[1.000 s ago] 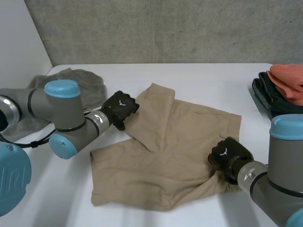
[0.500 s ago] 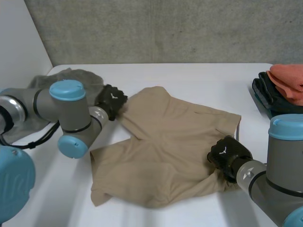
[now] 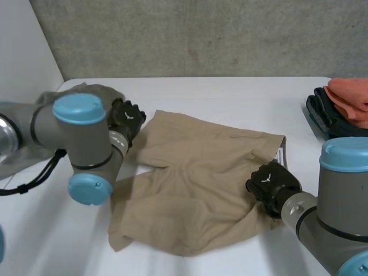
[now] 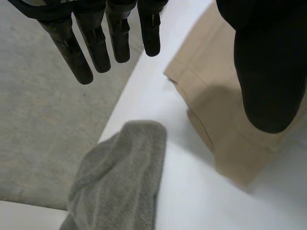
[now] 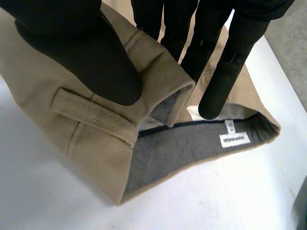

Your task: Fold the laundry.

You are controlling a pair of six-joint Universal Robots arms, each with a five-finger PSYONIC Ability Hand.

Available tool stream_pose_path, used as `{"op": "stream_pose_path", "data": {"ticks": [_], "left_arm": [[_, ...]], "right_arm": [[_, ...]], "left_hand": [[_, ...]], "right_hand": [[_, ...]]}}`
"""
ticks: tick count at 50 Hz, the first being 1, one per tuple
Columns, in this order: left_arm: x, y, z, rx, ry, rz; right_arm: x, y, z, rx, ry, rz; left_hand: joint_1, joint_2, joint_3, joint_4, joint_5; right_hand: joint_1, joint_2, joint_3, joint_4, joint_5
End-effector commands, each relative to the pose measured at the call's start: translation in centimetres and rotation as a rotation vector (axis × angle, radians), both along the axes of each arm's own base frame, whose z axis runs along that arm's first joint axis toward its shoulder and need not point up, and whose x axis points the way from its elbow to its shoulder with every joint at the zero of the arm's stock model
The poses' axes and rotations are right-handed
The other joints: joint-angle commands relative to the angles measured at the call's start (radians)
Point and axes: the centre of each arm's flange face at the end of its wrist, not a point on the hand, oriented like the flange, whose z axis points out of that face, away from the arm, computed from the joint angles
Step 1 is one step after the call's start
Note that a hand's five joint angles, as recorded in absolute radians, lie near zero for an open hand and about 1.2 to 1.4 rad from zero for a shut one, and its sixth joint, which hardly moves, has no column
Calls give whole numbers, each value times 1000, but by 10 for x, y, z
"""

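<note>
- Head view: tan shorts (image 3: 201,184) are spread mid-tabletop (image 3: 230,92), with the left hand (image 3: 127,118) at their 10 o'clock and the right hand (image 3: 273,183) at 3 o'clock.
- Left wrist view: fingers (image 4: 96,43) are held straight and apart, nothing gripped; a grey towel (image 4: 124,182) is seen nearby.
- Right wrist view: the waistband (image 5: 160,74) is pinched between thumb and fingers.

The tan shorts (image 3: 195,172) lie mostly flat and wrinkly on the white tabletop (image 3: 230,95), one waistband corner lifted, grey inside showing.

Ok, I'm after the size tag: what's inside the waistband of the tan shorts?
Grey lining and a white label, its print too small to read. The right hand pinches the waistband, its fingers covering the lining behind them.
</note>
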Motion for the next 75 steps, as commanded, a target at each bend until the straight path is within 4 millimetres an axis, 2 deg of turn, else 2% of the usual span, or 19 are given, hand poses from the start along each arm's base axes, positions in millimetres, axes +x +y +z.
{"op": "stream_pose_path", "data": {"ticks": [1, 7, 12, 15, 21, 22, 24, 25, 33, 38, 43, 46, 49, 54, 57, 62, 66, 70, 75], "left_arm": [[24, 54, 44, 111, 121, 5], [50, 114, 46, 283, 122, -32], [70, 162, 21, 444, 80, -87], [75, 171, 9, 490, 78, -89], [74, 167, -12, 488, 94, -95], [73, 166, -14, 485, 94, -97], [71, 161, -14, 462, 105, -97], [70, 160, -13, 451, 112, -95], [72, 164, 33, 312, 249, -100], [87, 196, 27, 433, 159, -96], [108, 245, 19, 633, -109, -163], [110, 255, 22, 623, -169, -214], [104, 248, 32, 535, -158, -239], [84, 210, 46, 339, -79, -235], [67, 180, 50, 242, -27, -232], [34, 129, 60, 57, 98, -238], [4, 73, 57, -100, 182, -216], [-23, 38, 52, -184, 217, -207], [-50, 1, 28, -214, 224, -178]], "right_arm": [[-7, -5, 4, -24, 20, -61], [-10, -6, 7, -45, 27, -91], [-10, -6, 8, -58, 19, -93], [-10, -7, 9, -69, 14, -94], [-10, -7, 13, -82, 8, -97], [-10, -7, 14, -85, 7, -97], [-11, -6, 17, -92, 4, -98], [-11, -6, 19, -97, 2, -100], [-19, 12, 35, -92, 22, -85], [-41, 50, 30, 98, 234, 4], [-61, 58, 34, 141, 326, 13], [-63, 54, 40, 112, 319, 7], [-61, 54, 41, 117, 301, 24], [-52, 42, 52, 55, 209, 43], [-44, 19, 65, -38, 74, -23], [-33, -19, 60, -96, -56, -103], [-27, -43, 50, -142, -57, -134], [-22, -75, 41, -231, -58, -202], [-14, -113, 30, -338, -55, -279]], "left_hand": [[71, 53, 53, 65, 67], [142, 123, 124, 135, 138], [203, 185, 185, 197, 199], [192, 173, 174, 185, 188], [264, 246, 246, 258, 261], [343, 325, 325, 337, 340], [870, 852, 852, 864, 867], [1087, 1069, 1069, 1081, 1083], [1090, 1071, 1071, 1083, 1086], [1090, 1071, 1071, 1083, 1086], [1090, 1071, 1071, 1083, 1086], [1090, 1071, 1071, 1083, 1086], [1090, 1071, 1071, 1083, 1086], [1090, 1071, 1071, 1083, 1086], [1090, 1071, 1071, 1083, 1086], [1090, 1071, 1071, 1083, 1086], [1090, 1071, 1071, 1083, 1086], [1090, 1071, 1071, 1083, 1086], [1090, 1071, 1071, 1083, 1086]], "right_hand": [[264, 220, 207, 199, 202], [264, 220, 207, 199, 202], [264, 220, 207, 199, 202], [264, 220, 207, 199, 202], [264, 220, 207, 199, 202], [264, 220, 207, 199, 202], [264, 220, 207, 199, 202], [264, 220, 207, 199, 202], [264, 220, 207, 199, 202], [264, 220, 207, 199, 202], [264, 220, 207, 199, 202], [264, 220, 207, 199, 202], [264, 220, 207, 199, 202], [264, 220, 207, 199, 202], [264, 220, 207, 199, 202], [264, 220, 207, 199, 202], [264, 220, 207, 199, 202], [264, 220, 207, 199, 202], [264, 220, 207, 199, 202]]}}
